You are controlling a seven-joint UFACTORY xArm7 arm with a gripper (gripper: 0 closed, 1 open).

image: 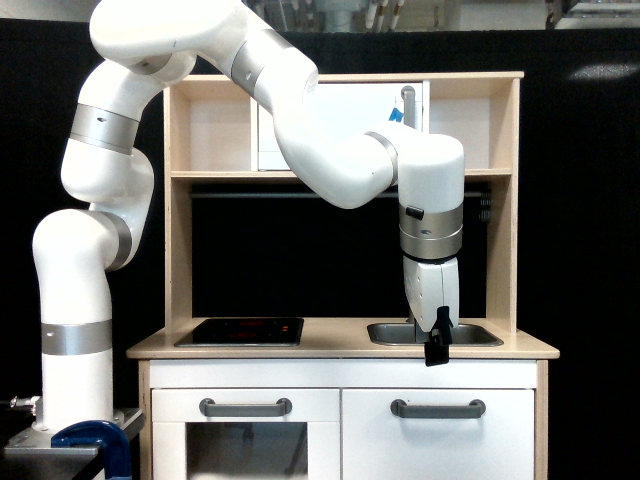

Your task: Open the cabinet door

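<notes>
Hanging at twelve o'clock above the shut cabinet door [438, 435], the gripper [437, 350]; jaw state unclear

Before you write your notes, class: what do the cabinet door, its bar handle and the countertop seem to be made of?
The cabinet door: a flat white panel with an even matt coat, probably painted board. Its bar handle: smooth grey, either metal or plastic; the look leaves it open. The countertop: pale wood or wood-look board, light tan like the shelf frame, with no grain visible here.
</notes>
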